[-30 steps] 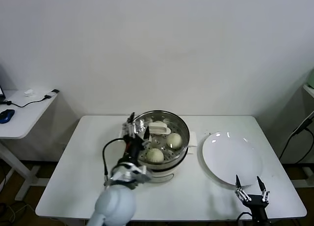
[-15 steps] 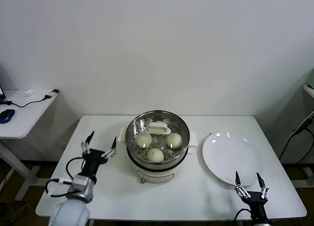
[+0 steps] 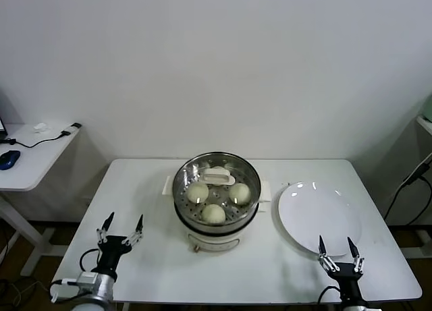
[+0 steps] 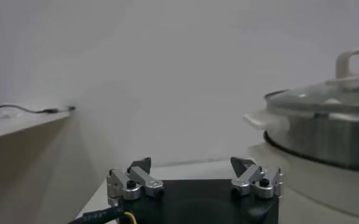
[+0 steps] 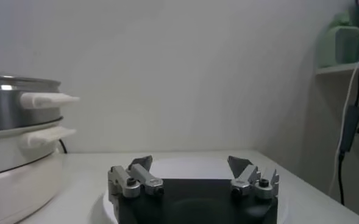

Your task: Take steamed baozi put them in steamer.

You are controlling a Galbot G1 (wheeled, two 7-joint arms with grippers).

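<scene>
3 steamed baozi (image 3: 214, 213) in steamer (image 3: 181, 189); both grippers' fingers spread, empty

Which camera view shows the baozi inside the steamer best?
The head view: it looks down into the steamer and shows three steamed baozi on its floor. Both wrist views see only the steamer's side from table level, no baozi.

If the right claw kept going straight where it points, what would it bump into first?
Probably the back wall: the open right gripper sits at the white plate's near edge pointing across it. It rides high enough to pass over toward the wall.
</scene>
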